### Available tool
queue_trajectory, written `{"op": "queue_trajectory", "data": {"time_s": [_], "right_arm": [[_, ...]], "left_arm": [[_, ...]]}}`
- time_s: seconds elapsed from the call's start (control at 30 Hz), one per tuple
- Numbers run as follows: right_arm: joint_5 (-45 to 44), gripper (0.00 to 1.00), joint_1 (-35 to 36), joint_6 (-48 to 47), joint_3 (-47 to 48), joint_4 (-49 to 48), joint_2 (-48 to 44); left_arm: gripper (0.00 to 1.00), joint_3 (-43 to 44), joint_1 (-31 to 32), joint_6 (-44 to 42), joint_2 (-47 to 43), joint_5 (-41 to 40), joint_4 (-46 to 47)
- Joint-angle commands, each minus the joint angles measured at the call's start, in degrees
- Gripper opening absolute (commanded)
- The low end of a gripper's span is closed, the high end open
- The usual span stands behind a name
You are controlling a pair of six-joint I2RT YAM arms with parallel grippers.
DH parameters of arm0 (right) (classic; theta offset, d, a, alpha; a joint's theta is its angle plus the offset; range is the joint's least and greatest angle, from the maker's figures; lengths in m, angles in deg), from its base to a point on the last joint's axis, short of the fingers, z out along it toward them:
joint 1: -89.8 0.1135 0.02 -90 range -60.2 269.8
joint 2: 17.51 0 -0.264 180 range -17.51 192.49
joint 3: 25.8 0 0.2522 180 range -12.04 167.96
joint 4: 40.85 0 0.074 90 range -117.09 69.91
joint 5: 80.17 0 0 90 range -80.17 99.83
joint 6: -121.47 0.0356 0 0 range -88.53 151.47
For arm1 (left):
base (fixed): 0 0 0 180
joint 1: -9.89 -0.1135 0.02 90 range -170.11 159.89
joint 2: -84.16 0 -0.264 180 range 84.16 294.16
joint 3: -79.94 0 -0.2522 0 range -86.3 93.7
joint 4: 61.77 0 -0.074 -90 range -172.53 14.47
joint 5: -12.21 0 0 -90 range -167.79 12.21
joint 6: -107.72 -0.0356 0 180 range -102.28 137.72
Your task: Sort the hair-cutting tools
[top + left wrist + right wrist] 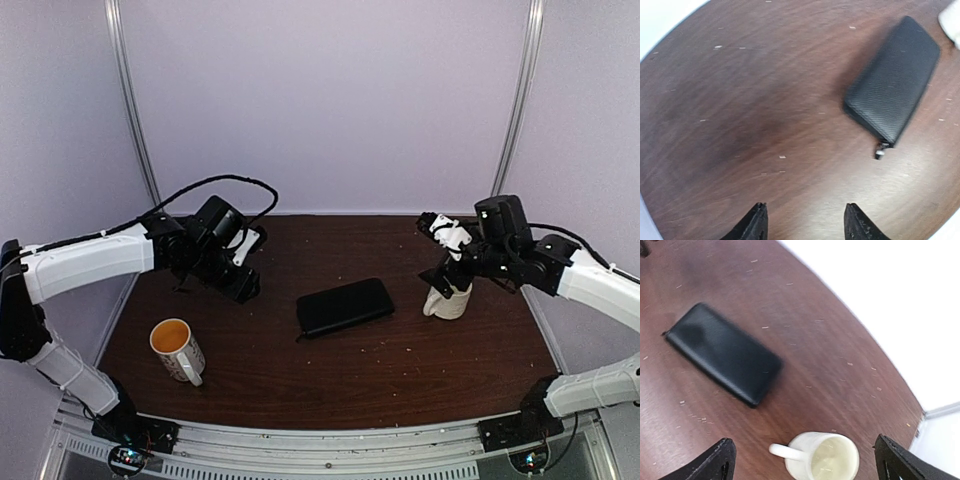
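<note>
Progress cannot be judged: scissors and clips show nowhere, maybe inside the shut black case [345, 306], the orange-lined mug [177, 348] or the white mug [825, 457]. Both left gripper [805, 207] and right gripper [804, 440] gape, holding nothing.

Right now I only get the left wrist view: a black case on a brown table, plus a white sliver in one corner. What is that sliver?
Observer: A white mug, its handle pointing toward the case.
Operator: Is anything holding it?
Observer: No. The right jaws stand wide open over it and hold nothing.
Operator: Is that the only mug?
Observer: No, a second mug, orange-brown inside, stands by the near left corner of the table.
</note>
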Motion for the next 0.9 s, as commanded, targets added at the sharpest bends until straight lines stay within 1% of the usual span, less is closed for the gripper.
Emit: {"op": "queue_trajectory", "data": {"time_s": [0.0, 0.07, 0.1, 0.23, 0.27, 0.33, 0.37, 0.4, 0.43, 0.47, 0.53, 0.6, 0.63, 0.73, 0.87], "right_arm": [[2.0, 1.0, -7.6, 7.2, -3.2, -7.8, -4.0], [9.7, 1.0, -12.2, 10.0, -4.4, -9.7, -6.0], [11.2, 1.0, -13.6, 10.7, -5.3, -11.3, -7.1], [11.2, 1.0, -15.6, 10.0, -6.0, -11.1, -9.7], [10.8, 1.0, -15.8, 11.5, -5.7, -11.5, -9.9], [6.9, 1.0, -15.9, 16.1, -5.0, -13.2, -10.7], [4.3, 1.0, -15.9, 18.3, -4.5, -14.4, -11.1], [1.3, 1.0, -15.9, 20.4, -3.8, -15.4, -11.4], [-1.2, 1.0, -15.9, 21.5, -2.6, -15.6, -11.6], [-3.1, 1.0, -15.9, 22.0, -1.2, -15.3, -11.7], [-5.4, 1.0, -15.9, 21.7, 1.6, -14.0, -12.0], [-6.1, 1.0, -15.9, 21.1, 3.7, -12.9, -12.6], [-6.6, 1.0, -16.0, 21.0, 4.4, -12.4, -13.0], [-7.3, 1.0, -15.9, 21.0, 5.5, -10.6, -13.8], [-6.5, 1.0, -16.6, 21.0, 4.6, -10.7, -14.3]], "left_arm": [[0.57, 1.5, -1.5, -2.5, -0.9, -5.7, -0.4], [0.59, 1.6, -1.9, -3.4, -0.8, -7.1, 0.2], [0.6, 1.5, -2.2, -3.6, -0.8, -7.9, 0.7], [0.64, 2.4, -3.9, -4.3, -1.2, -10.2, 1.5], [0.66, 3.0, -4.5, -4.6, -1.7, -11.1, 1.5], [0.7, 3.9, -5.7, -5.0, -3.3, -13.5, 1.9], [0.73, 4.3, -6.3, -5.2, -4.6, -14.5, 2.4], [0.81, 4.4, -6.9, -5.4, -6.0, -15.5, 3.2], [0.94, 4.1, -7.3, -5.6, -7.9, -17.1, 4.4], [0.97, 3.6, -7.4, -5.7, -9.7, -19.3, 5.8], [0.98, 2.7, -7.9, -5.4, -13.4, -24.2, 8.1], [0.98, 2.3, -8.6, -3.6, -16.1, -30.8, 9.0], [0.98, 2.5, -9.6, -2.8, -16.8, -32.3, 8.7], [0.98, 1.9, -12.3, -2.8, -18.2, -32.2, 9.0], [0.98, -6.1, -14.1, -4.5, -22.5, -30.9, 18.6]]}}
